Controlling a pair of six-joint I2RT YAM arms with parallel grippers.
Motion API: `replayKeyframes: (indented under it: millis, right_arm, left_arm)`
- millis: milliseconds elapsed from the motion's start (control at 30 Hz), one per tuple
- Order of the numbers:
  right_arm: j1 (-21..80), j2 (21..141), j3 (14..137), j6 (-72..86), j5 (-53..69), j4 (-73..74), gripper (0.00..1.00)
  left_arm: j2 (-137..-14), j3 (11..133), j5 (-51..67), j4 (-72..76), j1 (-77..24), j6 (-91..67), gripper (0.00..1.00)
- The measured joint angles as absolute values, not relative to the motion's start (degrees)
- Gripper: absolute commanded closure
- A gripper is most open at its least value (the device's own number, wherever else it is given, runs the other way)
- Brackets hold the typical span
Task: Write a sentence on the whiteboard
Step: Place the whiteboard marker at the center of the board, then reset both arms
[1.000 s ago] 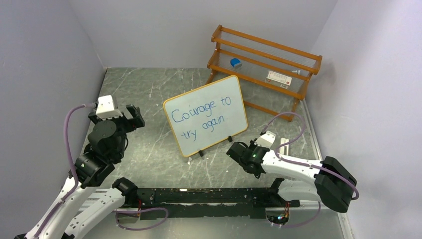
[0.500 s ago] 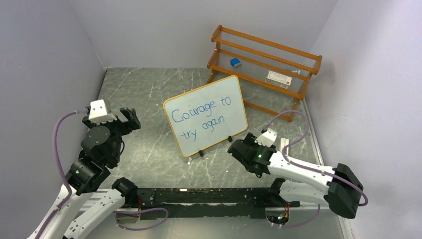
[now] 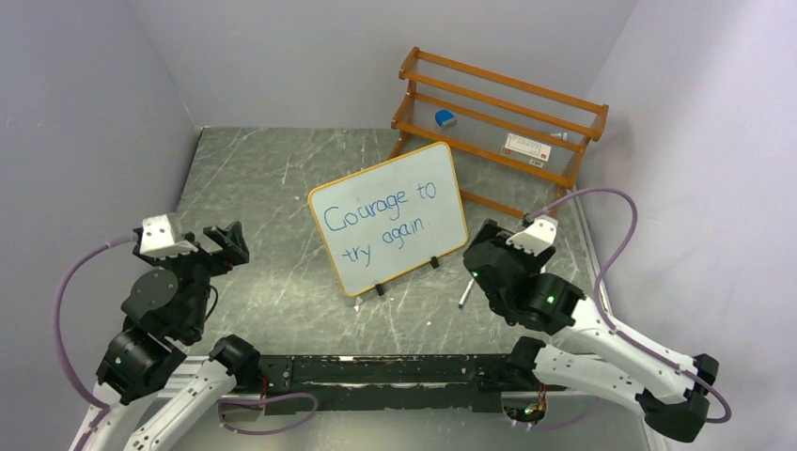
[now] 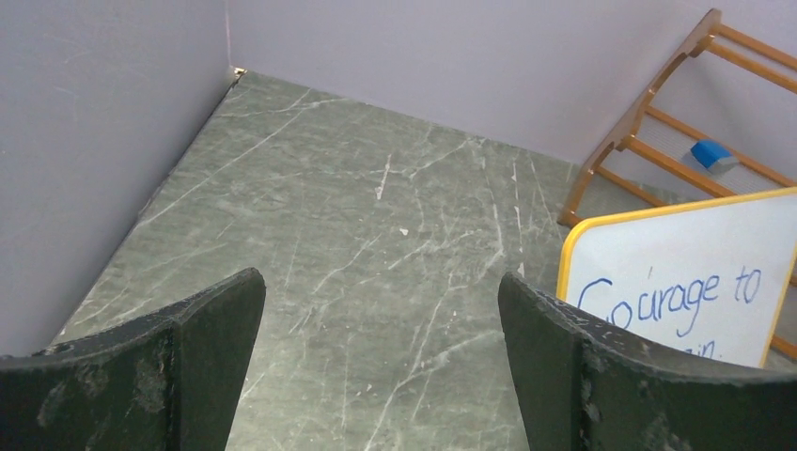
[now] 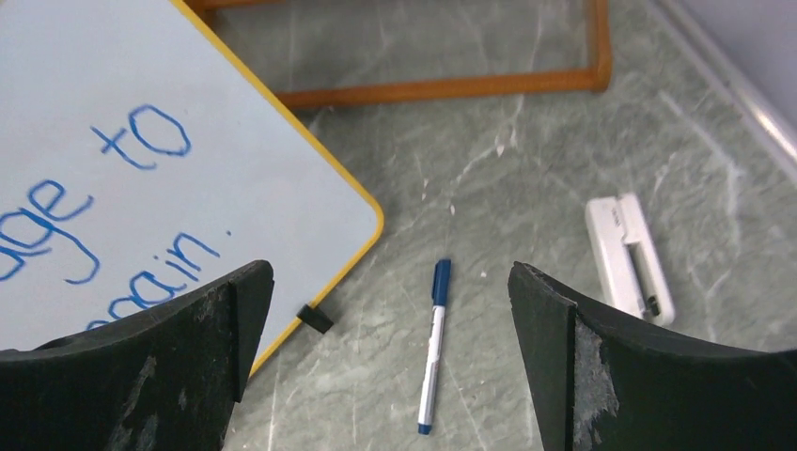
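Releasing: right tool (image 5: 390, 274) just went wide open, empty | marker (image 5: 430, 348) now loose on desk (image 5: 507, 150) beside whiteboard (image 3: 449, 230) | whiteboard propped mid-desk, sentence (image 3: 381, 221) complete | left tool (image 4: 381, 287) wide open, empty | task looks done

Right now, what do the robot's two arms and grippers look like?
The left arm and right arm are white shells with black joint housings. A purple cable loops from each wrist, beside a small white camera block. The left gripper and right gripper have broad, curved black fingers, scuffed grey. Small green lights glow on the right arm.
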State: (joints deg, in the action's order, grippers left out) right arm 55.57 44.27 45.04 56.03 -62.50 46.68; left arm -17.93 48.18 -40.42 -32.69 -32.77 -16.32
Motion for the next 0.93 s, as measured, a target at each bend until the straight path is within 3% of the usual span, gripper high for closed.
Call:
replayKeyframes:
  millis: [500,933]
  right_arm:
    - [55.57,34.87,50.63,38.83,-65.34,47.90,0.00]
    - [55.57,32.14,49.45,34.15,-65.34,44.47,0.00]
  left_arm:
    - [-11.07,45.28,-38.28,-34.00,-32.75,-16.32,0.03]
    - [-11.55,43.18,-38.44,-32.64,-32.75,-16.29,0.03]
